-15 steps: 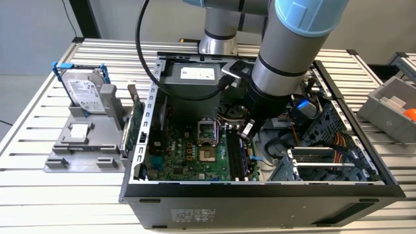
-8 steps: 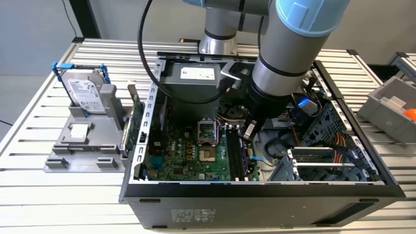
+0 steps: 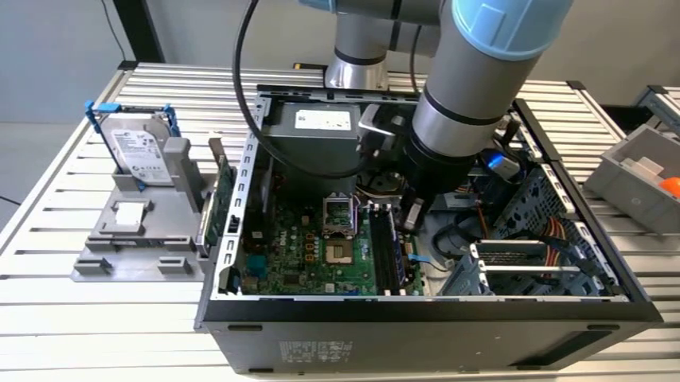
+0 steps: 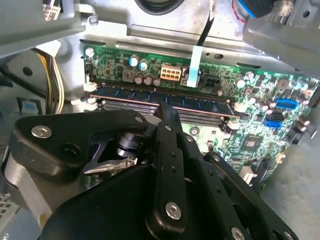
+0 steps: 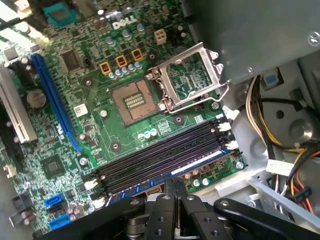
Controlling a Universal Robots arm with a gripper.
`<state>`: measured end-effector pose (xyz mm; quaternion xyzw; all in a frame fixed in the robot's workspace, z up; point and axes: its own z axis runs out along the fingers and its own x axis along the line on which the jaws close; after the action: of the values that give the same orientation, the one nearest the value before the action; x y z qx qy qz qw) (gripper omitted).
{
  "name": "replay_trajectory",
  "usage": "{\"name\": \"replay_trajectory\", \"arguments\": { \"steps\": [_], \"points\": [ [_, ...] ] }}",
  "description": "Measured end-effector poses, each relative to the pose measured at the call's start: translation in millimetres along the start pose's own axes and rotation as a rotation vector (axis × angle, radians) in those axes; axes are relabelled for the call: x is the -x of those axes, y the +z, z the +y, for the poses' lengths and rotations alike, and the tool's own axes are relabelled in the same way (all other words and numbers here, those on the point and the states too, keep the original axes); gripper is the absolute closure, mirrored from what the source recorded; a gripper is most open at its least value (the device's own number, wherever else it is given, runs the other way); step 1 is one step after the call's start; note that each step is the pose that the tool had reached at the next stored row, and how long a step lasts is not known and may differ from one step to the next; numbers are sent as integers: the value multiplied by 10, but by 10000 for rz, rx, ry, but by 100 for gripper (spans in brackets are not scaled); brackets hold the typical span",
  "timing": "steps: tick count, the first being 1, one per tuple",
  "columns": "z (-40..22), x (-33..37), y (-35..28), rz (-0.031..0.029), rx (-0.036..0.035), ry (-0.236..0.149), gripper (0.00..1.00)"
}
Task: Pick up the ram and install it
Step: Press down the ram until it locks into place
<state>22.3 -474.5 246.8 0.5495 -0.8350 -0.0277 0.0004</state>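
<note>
Exterior view: our gripper (image 3: 412,213) is down inside the open computer case (image 3: 425,306), over the memory slots (image 3: 384,253) right of the CPU socket (image 3: 336,213). Second wrist view — the ram (image 4: 162,100) stands on edge in a slot, fingers (image 4: 169,116) clenched on its top edge. We judge it wants straight, even pressure — both end latches (image 4: 91,86) closing.

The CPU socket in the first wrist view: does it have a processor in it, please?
No, the CPU socket lies bare with its metal cover swung open beside it.
</note>
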Motion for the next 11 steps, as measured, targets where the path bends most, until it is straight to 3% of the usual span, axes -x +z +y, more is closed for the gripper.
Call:
{"name": "replay_trajectory", "arguments": {
  "steps": [11],
  "points": [
    [-12,5,0,51,42,-1346,100]
  ]
}}
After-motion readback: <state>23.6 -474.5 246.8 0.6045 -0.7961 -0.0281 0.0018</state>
